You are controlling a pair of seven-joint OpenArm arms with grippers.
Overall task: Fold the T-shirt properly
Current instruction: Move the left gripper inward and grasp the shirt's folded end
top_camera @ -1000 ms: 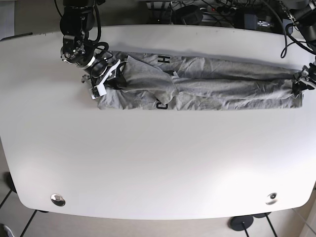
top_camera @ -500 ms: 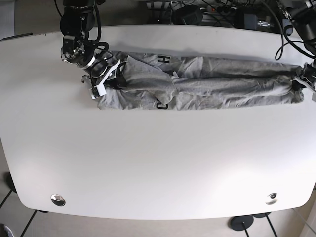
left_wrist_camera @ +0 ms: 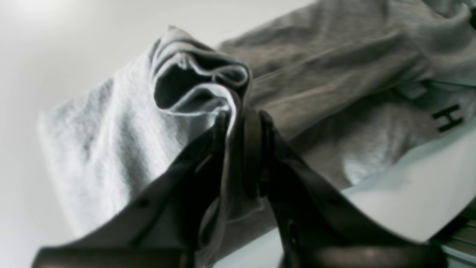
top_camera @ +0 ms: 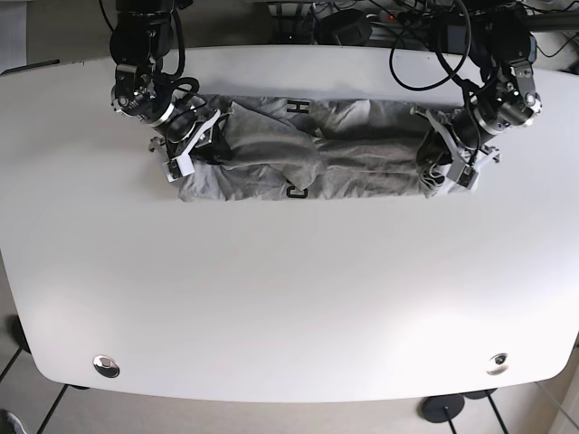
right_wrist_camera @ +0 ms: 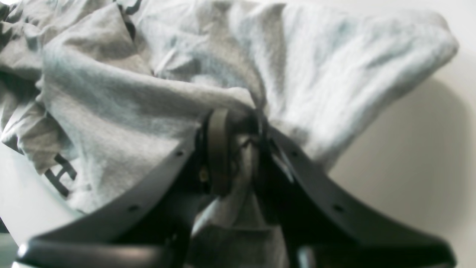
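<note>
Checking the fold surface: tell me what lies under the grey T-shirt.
The grey cotton T-shirt lies on the white rectangular table. Anything beneath the fabric is covered, so it cannot be seen. Both tools grip it at its ends.

The white counter (top_camera: 289, 298) has rounded corners, with a round metal fitting near its front left corner (top_camera: 107, 365) and another near the front right (top_camera: 497, 363). A tangle of black cables (top_camera: 362, 23) lies beyond its far edge. Below the front edge, tiled floor (top_camera: 27, 398) and a dark round foot (top_camera: 443, 409) show.
</note>
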